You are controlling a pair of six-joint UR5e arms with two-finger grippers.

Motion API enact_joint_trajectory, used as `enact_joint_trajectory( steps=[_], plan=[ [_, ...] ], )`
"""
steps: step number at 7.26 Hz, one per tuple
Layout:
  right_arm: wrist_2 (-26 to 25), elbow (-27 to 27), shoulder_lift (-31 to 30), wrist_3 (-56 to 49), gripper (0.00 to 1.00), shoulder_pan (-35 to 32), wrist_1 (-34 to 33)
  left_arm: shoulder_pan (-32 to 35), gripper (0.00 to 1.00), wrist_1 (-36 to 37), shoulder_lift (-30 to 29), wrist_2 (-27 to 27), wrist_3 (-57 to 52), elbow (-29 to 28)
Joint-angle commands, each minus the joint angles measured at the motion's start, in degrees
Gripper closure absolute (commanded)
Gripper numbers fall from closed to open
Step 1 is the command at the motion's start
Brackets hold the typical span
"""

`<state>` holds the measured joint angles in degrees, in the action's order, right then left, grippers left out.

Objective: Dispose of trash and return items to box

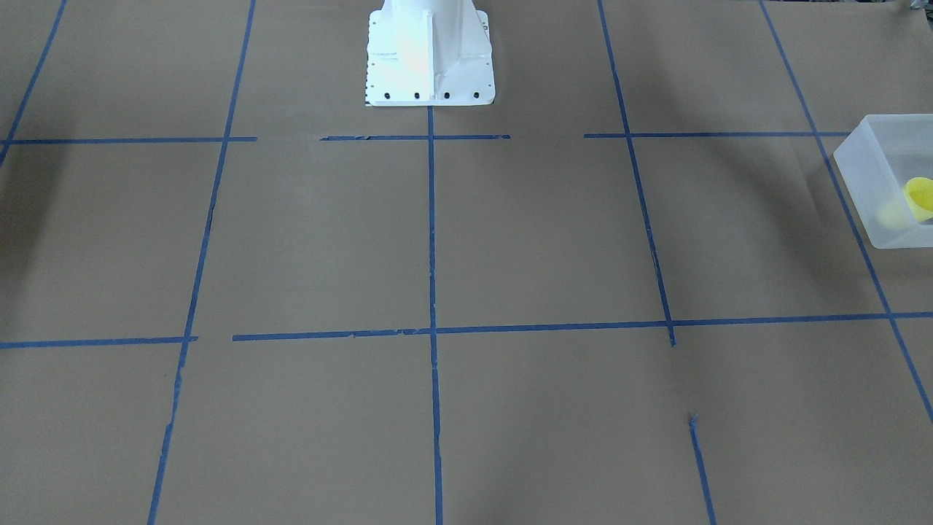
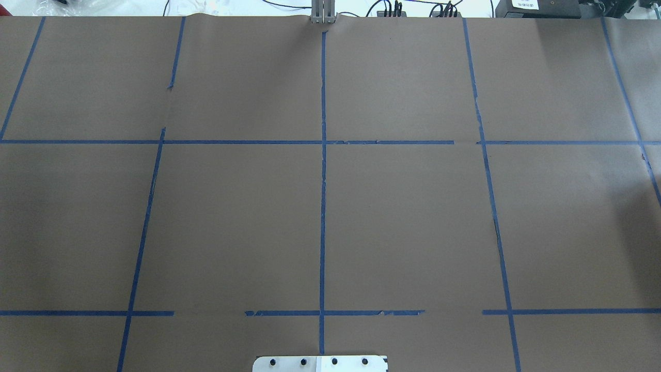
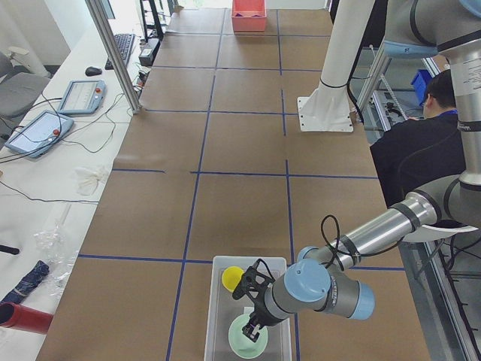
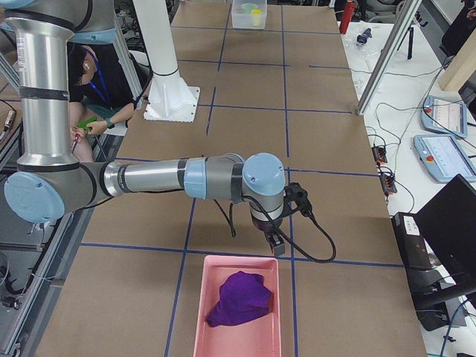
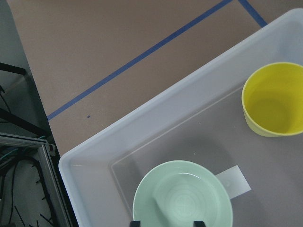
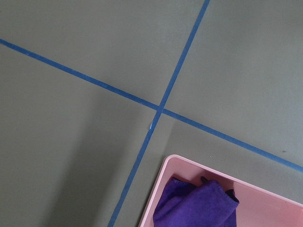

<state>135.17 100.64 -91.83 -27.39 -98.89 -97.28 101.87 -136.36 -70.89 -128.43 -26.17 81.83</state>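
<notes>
In the front-facing view we see matte brown paper (image 1: 547,233) covering the table, gridded with thin blue tape (image 1: 431,240). The glossy white metal robot base (image 1: 430,58) stands at the top. At the right edge sits the box (image 1: 871,182), frosted, translucent and low-walled, with the small yellow cup (image 1: 920,197) inside it.

From overhead we find only the same paper and tape, plus the base's bolted plate at the bottom edge.

From the table's left end, the left gripper (image 3: 251,325) hangs above the box, over the round mint-green bowl (image 3: 248,344), which lies beside the cup. A person sits past the table edge.

From the right end, the right gripper (image 4: 277,244) points down just beyond the far rim of a smooth pink tray (image 4: 204,312). We cannot tell whether its fingers are apart or together. The purple cloth (image 4: 242,297) lies crumpled in soft folds inside the tray.

The left wrist camera shows the bowl's faint concentric rings and the cup's smooth, upright, hollow form. Two dark fingertips (image 5: 135,223) stand spread apart at the bottom edge, gripping nothing.

The right wrist camera shows the tray's rounded corner and the cloth's fuzzy weave.
</notes>
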Motion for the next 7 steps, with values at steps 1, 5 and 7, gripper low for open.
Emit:
enact_joint_trajectory(
  steps=[1, 5, 7],
  plan=[
    [-0.08, 0.43, 0.25, 5.21, 0.02, 1.58, 0.42, -0.18, 0.00, 1.96, -0.92, 0.02, 7.13, 6.19],
    [-0.17, 3.86, 0.07, 15.07, 0.03, 3.70, 0.33, -11.13, 0.00, 15.07, -1.53, -3.81, 36.11, 26.25],
    [0.18, 4.65, -0.10, 20.95, 0.02, 4.75, 0.25, -13.88, 0.00, 15.33, -1.10, -6.28, 36.20, 26.55]
  ],
)
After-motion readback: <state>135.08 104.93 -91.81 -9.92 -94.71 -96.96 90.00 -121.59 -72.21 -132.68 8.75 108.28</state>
